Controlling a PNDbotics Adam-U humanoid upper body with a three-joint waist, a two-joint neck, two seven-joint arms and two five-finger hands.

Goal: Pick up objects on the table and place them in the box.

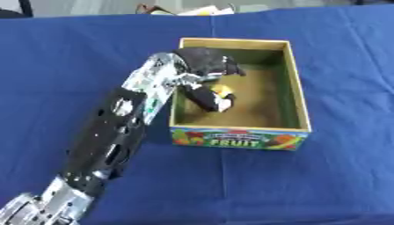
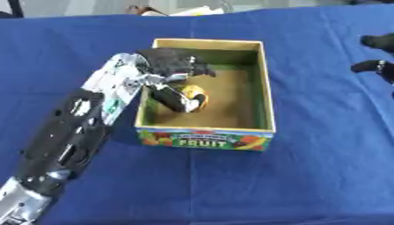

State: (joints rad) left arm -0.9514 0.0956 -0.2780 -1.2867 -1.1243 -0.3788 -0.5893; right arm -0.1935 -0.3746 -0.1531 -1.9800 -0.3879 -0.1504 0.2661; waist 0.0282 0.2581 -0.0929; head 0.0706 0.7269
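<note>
An open wooden box (image 1: pixel 298 94) with a "FRUIT" label on its front stands on the blue cloth. My left arm reaches in from the lower left, and my left hand (image 1: pixel 204 61) hangs inside the box over its left side. Its fingers are spread open beside a small yellow-orange object (image 1: pixel 223 97) that sits near the box floor. Much of that object is hidden by the fingers. My right hand (image 2: pixel 378 55) shows only at the right edge of the right eye view, dark fingers hovering above the cloth.
The blue tablecloth (image 1: pixel 69 61) covers the whole table around the box. A few pale and yellow things (image 1: pixel 196 10) lie beyond the table's far edge.
</note>
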